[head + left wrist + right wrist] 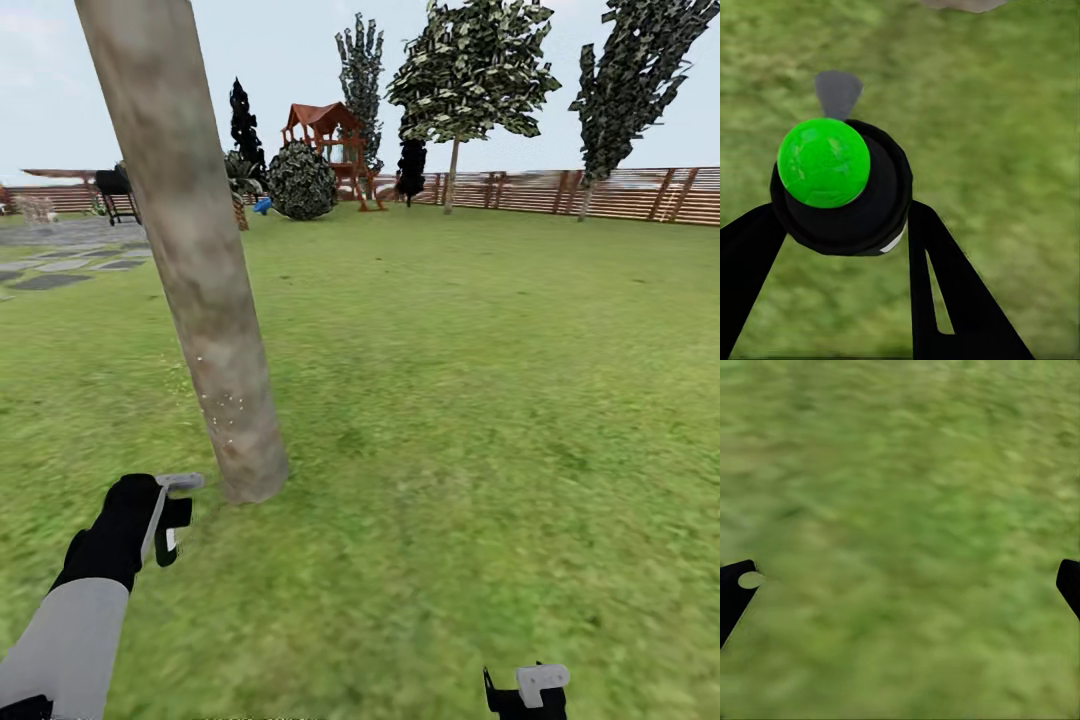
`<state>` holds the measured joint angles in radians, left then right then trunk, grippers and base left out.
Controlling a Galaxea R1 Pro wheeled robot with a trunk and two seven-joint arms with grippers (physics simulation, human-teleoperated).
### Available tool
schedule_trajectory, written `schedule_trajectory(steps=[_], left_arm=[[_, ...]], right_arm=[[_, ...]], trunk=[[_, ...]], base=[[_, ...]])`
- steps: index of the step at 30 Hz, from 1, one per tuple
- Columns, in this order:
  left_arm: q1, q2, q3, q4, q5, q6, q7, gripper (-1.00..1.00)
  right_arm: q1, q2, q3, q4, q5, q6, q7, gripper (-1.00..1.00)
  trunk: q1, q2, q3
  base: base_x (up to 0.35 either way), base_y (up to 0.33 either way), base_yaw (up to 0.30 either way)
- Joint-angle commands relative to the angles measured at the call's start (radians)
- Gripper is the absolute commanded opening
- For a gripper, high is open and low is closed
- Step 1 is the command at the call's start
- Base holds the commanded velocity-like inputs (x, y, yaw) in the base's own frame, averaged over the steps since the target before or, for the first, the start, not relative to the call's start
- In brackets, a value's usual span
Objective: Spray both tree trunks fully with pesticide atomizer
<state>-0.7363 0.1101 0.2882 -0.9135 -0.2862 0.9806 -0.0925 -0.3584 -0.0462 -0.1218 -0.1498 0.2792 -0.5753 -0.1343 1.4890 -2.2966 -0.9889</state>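
- Beside the base of the thick, smooth beige-grey tree trunk [190,260], my left gripper [170,520] hangs low over the green grass floor [470,400], near the trunk but apart from it.
- My left gripper is clamped on the pesticide atomizer [840,184], a black round-bodied canister with a bright green ball-shaped cap; in the left wrist view one black finger [945,285] presses each side of the canister body.
- A grey nozzle on the atomizer projects forward over the grass, toward the trunk.
- Tiny white specks of pesticide [225,415] dot the lower part of the trunk, on the side facing me; the upper trunk shows none that I can make out.
- My right gripper [528,690] is well apart from the trunk, low over bare grass, with its fingers spread wide and nothing between them.
- Far behind the trunk, a brown horizontal-slat wooden fence [600,192] borders the lawn, with a second leafy tree [470,90] standing before it.
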Motion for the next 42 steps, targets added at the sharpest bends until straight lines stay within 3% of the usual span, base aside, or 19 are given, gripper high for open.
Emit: schedule_trajectory(steps=[1,5,7,8,10,12,14,16,19,23,35,42], left_arm=[[-0.002,0.000,0.002,-0.001,-0.010,0.004,-0.010,-1.00],[-0.007,-0.014,-0.022,-0.001,-0.006,-0.003,-0.020,-1.00],[-0.035,-0.021,-0.112,0.000,-0.004,0.004,-0.048,-1.00],[-0.049,-0.022,-0.139,0.001,-0.003,0.006,-0.060,-1.00],[-0.078,-0.016,-0.158,0.005,-0.002,0.007,-0.072,-1.00],[-0.097,0.008,-0.158,0.008,-0.003,0.007,-0.076,-1.00],[-0.109,0.061,-0.158,0.009,0.001,0.008,-0.089,-1.00],[-0.111,0.078,-0.159,0.006,0.006,0.009,-0.113,-1.00],[-0.117,0.071,-0.163,0.000,0.009,0.007,-0.136,-1.00],[-0.174,0.053,-0.162,0.001,0.007,0.017,-0.137,-1.00],[-0.176,0.066,-0.158,-0.001,0.004,0.021,-0.137,-1.00],[-0.175,0.071,-0.155,-0.001,0.004,0.021,-0.135,-1.00]], right_arm=[[-0.001,0.000,-0.006,0.001,0.011,-0.003,-0.004,1.00],[-0.001,0.000,-0.006,0.001,0.011,-0.003,-0.004,1.00],[-0.001,0.000,-0.006,0.001,0.012,-0.003,-0.004,1.00],[-0.001,0.000,-0.006,0.001,0.012,-0.003,-0.004,1.00],[-0.001,-0.001,-0.006,0.001,0.012,-0.003,-0.004,1.00],[-0.001,-0.001,-0.007,0.001,0.012,-0.003,-0.004,1.00],[-0.001,-0.001,-0.007,0.001,0.012,-0.003,-0.004,1.00],[-0.001,-0.002,-0.007,0.001,0.011,-0.003,-0.004,1.00],[-0.001,-0.003,-0.007,0.001,0.011,-0.003,-0.004,1.00],[-0.001,-0.003,-0.007,0.001,0.011,-0.003,-0.004,1.00],[-0.001,-0.003,-0.007,0.001,0.011,-0.003,-0.004,1.00],[-0.001,-0.003,-0.007,0.001,0.011,-0.003,-0.004,1.00]], trunk=[[0.000,0.000,-0.001],[0.000,0.000,-0.001],[0.000,0.000,-0.001],[0.000,0.000,-0.001],[0.000,0.000,-0.001],[0.000,0.000,-0.001],[0.000,0.000,-0.001],[0.000,0.000,-0.001],[0.000,0.000,-0.001],[0.000,0.000,-0.001],[0.000,0.000,-0.001],[0.000,0.000,-0.001]], base=[[0.000,0.000,0.134],[0.000,0.000,0.037],[0.000,0.000,0.004],[0.000,0.000,0.001],[0.000,0.000,0.000],[0.000,0.000,0.000],[0.000,0.000,0.000],[0.000,0.000,0.000],[0.000,-0.003,0.000],[0.066,-0.171,0.000],[-0.051,-0.266,0.007],[0.022,-0.269,0.242]])
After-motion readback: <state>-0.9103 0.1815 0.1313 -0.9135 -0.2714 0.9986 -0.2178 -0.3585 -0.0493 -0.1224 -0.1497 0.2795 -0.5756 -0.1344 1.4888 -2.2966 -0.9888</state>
